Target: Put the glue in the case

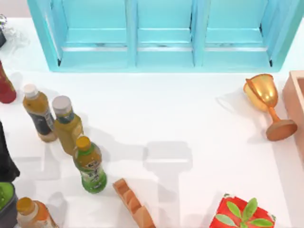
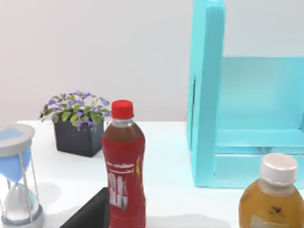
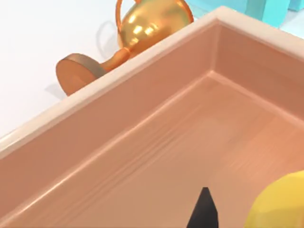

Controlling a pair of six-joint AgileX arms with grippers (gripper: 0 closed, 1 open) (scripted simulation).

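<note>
The case (image 1: 295, 102), a tan-pink wooden box with thick walls, stands at the table's right edge, cut off by the top view. In the right wrist view I look down into its hollow inside (image 3: 156, 156) from close by. A dark tip of my right gripper (image 3: 204, 211) hangs over the case's floor. Right beside it is the rounded yellow body of the glue (image 3: 280, 204), also within the walls. Whether the glue is held or rests on the floor I cannot make out. My left arm (image 1: 5, 159) is parked at the table's left edge.
A gold trophy cup (image 1: 266, 102) lies just left of the case. A turquoise shelf unit (image 1: 164, 35) spans the back. Several drink bottles (image 1: 89, 164) stand at the left, with a red bottle (image 2: 123, 166), an hourglass (image 2: 19, 178) and a potted plant (image 2: 76, 123).
</note>
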